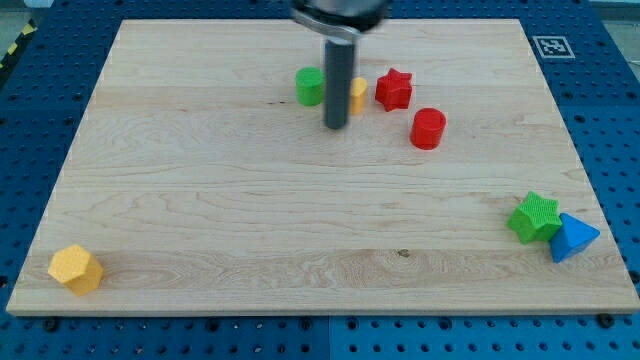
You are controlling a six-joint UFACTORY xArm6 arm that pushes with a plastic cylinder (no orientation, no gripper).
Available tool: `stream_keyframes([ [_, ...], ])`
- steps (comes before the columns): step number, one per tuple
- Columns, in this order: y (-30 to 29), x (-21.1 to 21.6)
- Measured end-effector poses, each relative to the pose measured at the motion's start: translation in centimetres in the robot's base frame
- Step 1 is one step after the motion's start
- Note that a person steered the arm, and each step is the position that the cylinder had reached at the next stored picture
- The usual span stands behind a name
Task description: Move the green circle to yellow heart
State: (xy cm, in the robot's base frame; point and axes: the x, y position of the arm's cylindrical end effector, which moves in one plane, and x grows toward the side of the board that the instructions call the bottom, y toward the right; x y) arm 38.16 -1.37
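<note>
While my rod hangs over the far middle of the wooden desk, my tip rests just near of two blocks. I have no hand, only this rod. On its left sits the green circle; on its right, partly hidden behind the rod, the yellow heart. They lie close, so the push seems nearly done. Farther right are a red star and a red cylinder.
</note>
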Motion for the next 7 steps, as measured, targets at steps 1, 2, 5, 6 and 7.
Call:
stream_keyframes([
  [1, -3.5, -0.7],
  [2, -4.9, -2.1],
  [5, -4.6, -3.7],
  [6, -3.6, -2.9],
  [7, -5.3, -5.2],
])
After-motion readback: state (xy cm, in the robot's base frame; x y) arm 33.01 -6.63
